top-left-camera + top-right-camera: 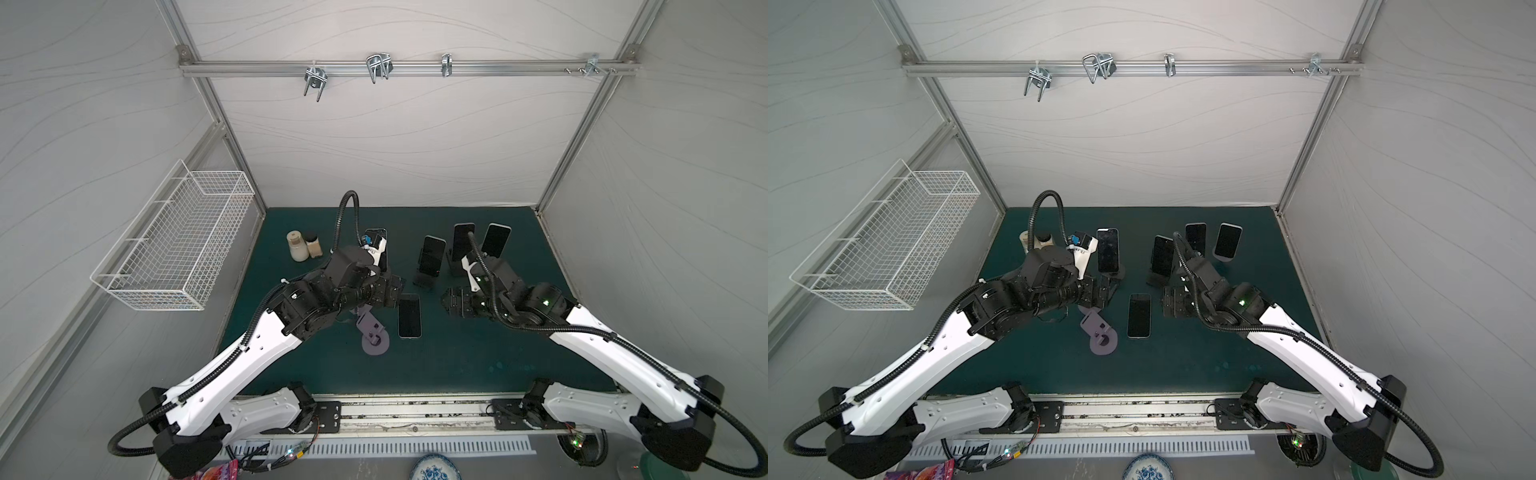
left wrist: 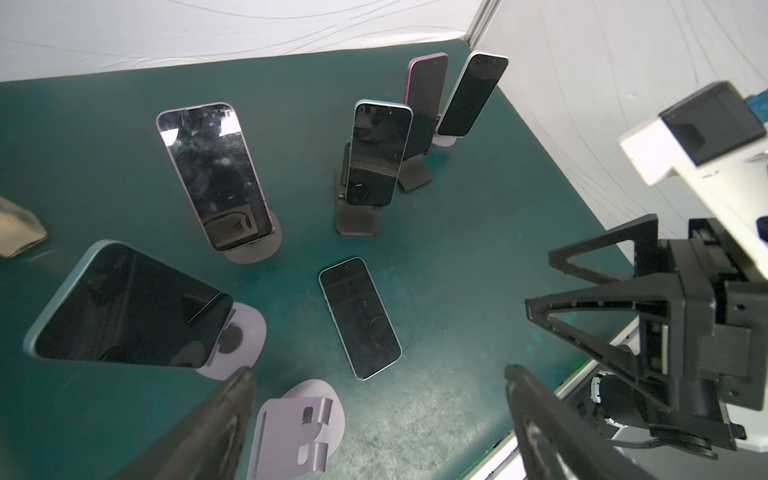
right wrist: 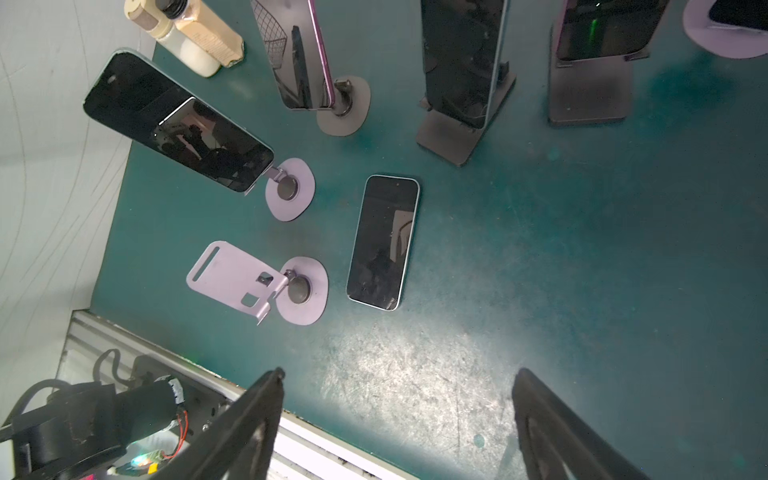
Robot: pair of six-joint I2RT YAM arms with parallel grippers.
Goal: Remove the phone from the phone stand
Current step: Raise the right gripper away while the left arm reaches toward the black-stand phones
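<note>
On the mat (image 1: 478,353) the phone (image 3: 384,243) lies flat, screen up, just beside the empty lilac stand (image 3: 257,282), off its cradle, so this one doesn't look done; left gripper (image 2: 378,371) and right gripper (image 3: 400,372) hang nearby, both spread wide, holding nothing

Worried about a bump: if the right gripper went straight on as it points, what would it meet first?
Likely the flat phone: it lies ahead of the open right gripper, only bare mat between. If tilted down enough, it would touch mat first; depth is unclear.
</note>
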